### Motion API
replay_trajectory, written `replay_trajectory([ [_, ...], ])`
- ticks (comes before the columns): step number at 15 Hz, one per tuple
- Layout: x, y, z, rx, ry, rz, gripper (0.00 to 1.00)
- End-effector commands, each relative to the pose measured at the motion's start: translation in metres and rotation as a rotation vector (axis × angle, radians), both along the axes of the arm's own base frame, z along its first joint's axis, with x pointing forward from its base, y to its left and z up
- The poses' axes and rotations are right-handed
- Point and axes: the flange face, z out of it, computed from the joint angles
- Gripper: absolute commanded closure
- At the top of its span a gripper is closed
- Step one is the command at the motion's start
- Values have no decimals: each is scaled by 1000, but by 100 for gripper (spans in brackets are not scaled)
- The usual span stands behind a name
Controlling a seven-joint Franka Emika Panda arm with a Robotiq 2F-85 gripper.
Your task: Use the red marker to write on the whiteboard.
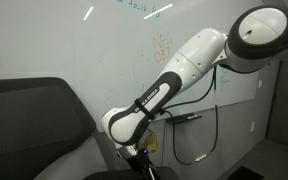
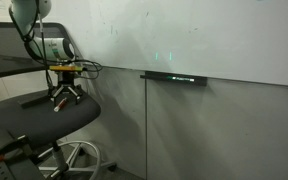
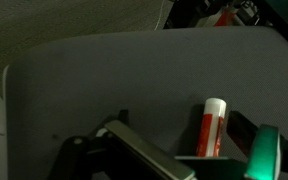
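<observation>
The red marker, with a white end, lies on the dark grey seat of an office chair. My gripper is open and low over the seat. The marker lies between the fingers, close to the right finger and clear of the left one. In the second exterior view the gripper hangs just above the chair seat; the marker shows only in the second. The whiteboard fills the wall behind, with faint scribbles and a thin ledge.
The chair's backrest rises beside the arm. Its wheeled base stands on the floor. Black cables hang from the arm. A grey wall panel lies below the board.
</observation>
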Motion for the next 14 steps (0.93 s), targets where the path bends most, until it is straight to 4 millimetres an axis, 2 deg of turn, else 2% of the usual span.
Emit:
replay_trajectory([
  [1,-3,12,8,-9,-8,5,0],
  [6,-6,17,1,7,-11,19,0],
  [14,9,10,-20,6,-7,12,0],
])
